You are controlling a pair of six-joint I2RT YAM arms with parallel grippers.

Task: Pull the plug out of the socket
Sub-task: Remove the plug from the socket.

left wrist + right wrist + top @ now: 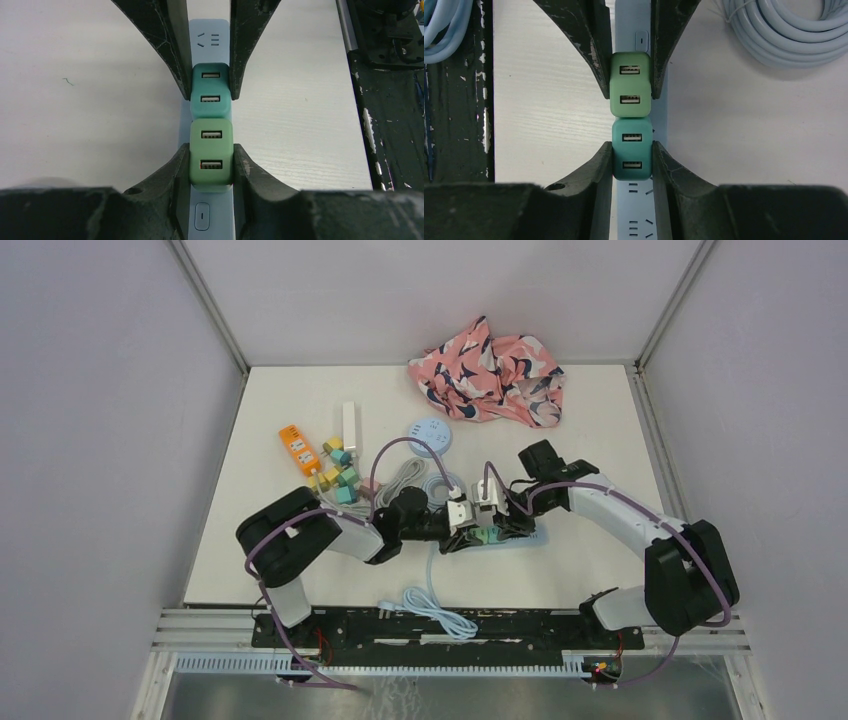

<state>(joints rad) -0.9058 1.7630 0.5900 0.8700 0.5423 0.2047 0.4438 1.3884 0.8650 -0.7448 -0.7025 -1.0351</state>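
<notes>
Light-green two-port plug [211,156] pinched by left pincer [210,150], teal plug [632,150] by right pincer [632,146], pale-blue strip [636,212] beneath.

I see lt-green plug [211,155] betw. left gripper [211,167] jaws; teal plug [210,90] betw. right gripper [632,160] jaws; strip [210,30] under both pale blue; fingers [160,187] black, scuffed; cloth [490,375] beyond jaws pink w/ navy-white print.

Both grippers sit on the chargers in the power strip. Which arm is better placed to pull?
Nearly even, leaning left: the left gripper is shut squarely on the light green plug, while the right gripper clamps the teal plug and could brace the power strip.
</notes>
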